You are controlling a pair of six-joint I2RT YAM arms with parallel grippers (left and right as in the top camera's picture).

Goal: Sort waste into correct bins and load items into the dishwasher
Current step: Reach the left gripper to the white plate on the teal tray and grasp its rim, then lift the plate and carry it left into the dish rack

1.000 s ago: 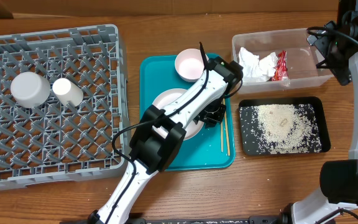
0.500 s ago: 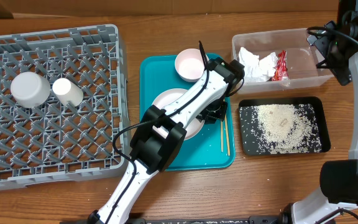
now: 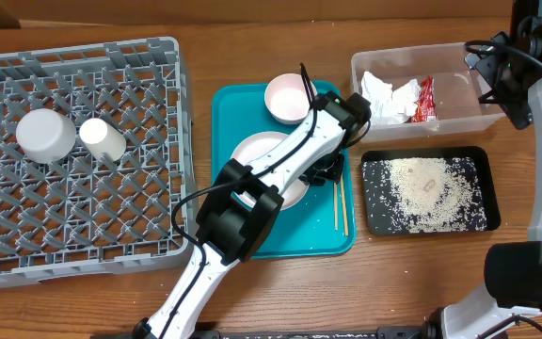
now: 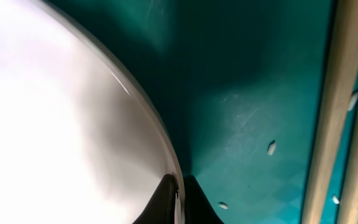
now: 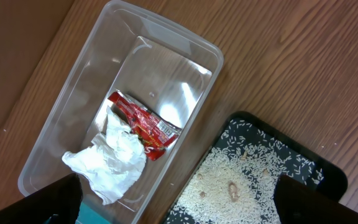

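The left hand [image 4: 178, 194] was clenched on the rim of the pink-white plate [image 3: 255, 153], which lay on the teal tray [image 3: 243, 235] beside the chopsticks [image 3: 340, 202]. The right hand [image 5: 179, 182] hung released above the clear tub [image 5: 55, 149], which held the napkin [image 5: 114, 163] and red wrapper [image 5: 143, 127].

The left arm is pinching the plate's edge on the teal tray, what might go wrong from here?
1. The left gripper pinches only the thin rim of the plate; lifted by one edge, it may tilt or slip free.
2. The chopsticks lie close beside that gripper on the teal tray; dragging the plate away might knock them about.
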